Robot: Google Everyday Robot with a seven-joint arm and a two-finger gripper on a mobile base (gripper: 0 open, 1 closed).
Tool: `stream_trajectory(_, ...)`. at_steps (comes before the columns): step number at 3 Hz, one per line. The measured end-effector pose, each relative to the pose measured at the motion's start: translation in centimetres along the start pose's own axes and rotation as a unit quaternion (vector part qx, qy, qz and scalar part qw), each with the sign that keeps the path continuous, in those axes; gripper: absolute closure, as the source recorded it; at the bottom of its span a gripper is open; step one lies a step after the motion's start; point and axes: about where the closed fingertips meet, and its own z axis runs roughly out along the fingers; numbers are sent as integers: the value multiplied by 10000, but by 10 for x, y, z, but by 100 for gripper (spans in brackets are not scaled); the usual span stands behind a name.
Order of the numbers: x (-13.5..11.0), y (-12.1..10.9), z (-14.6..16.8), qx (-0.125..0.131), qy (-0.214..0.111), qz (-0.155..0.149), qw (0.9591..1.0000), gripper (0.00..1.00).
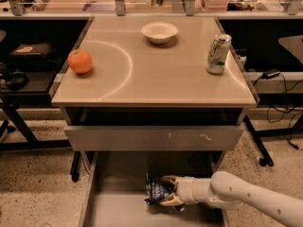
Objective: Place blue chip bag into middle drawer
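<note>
The blue chip bag [155,191] is a small crinkled dark-blue foil bag. It sits inside the open middle drawer [113,212], a wide shallow grey drawer pulled out below the table. My gripper [166,191] reaches in from the lower right on a white arm. Its tan fingers [171,200] open at the right end of the bag, just over the drawer floor.
A grey drawer front [154,137] with white scratch marks is above the open drawer. On the tabletop are an orange [80,61] at left, a white bowl [159,32] at back and a green-white can [217,54] at right. Dark shelving flanks both sides.
</note>
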Motion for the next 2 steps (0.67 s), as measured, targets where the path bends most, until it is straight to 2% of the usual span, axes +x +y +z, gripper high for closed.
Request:
stream_trajectory(1, 0, 0, 0, 0, 0, 0, 10000, 0)
stream_trajectory(2, 0, 0, 0, 0, 0, 0, 10000, 0)
